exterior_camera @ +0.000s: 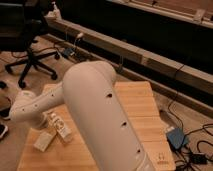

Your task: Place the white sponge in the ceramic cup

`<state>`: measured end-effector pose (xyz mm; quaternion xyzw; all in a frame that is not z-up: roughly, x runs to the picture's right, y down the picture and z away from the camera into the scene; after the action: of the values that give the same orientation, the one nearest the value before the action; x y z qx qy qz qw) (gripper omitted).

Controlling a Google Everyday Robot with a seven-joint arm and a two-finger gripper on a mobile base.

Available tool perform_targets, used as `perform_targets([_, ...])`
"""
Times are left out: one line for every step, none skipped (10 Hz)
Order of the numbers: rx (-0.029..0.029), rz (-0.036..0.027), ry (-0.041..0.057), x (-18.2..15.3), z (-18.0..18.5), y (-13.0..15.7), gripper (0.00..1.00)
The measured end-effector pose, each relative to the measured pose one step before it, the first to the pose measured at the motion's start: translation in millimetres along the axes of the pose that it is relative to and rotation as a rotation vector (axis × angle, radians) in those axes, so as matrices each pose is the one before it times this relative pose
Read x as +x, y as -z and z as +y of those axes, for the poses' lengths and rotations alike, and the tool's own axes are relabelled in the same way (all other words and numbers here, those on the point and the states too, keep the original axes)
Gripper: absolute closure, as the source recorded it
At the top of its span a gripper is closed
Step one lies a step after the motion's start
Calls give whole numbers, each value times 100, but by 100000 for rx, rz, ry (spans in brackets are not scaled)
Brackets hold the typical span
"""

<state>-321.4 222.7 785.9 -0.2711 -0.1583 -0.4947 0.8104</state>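
The white sponge [44, 141] lies flat on the wooden table [135, 107] near its front left corner. My big white arm [100, 115] fills the middle of the camera view. Its forearm reaches left and ends in a rounded joint [22, 107] above the table's left edge, a little above and left of the sponge. The gripper itself does not show past that joint. The ceramic cup is out of view or hidden behind the arm.
A slim white bottle with a printed label [60, 127] leans right beside the sponge. An office chair [27, 55] stands on the floor at back left. Cables and a blue box [176, 137] lie on the floor to the right. A long low ledge [150, 60] runs behind the table.
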Motion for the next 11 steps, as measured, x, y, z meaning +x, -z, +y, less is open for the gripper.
perform_targets([440, 251, -115, -1, 223, 439, 42])
perform_targets([273, -337, -341, -124, 240, 169, 42])
perform_targets([200, -666, -344, -189, 146, -69, 42])
perform_targets([-268, -771, -81, -279, 115, -214, 42])
perform_targets([-65, -976, 88, -371, -64, -253, 40])
perform_targets([-216, -424, 325, -206, -35, -191, 36])
perform_targets([-459, -935, 1054, -438, -151, -341, 24])
perform_targets([-241, -415, 613, -76, -120, -214, 20])
perform_targets([-432, -107, 352, 40, 20, -191, 20])
perform_targets([-622, 98, 91, 195, 90, -171, 20])
perform_targets([-462, 65, -63, 173, 73, -159, 20])
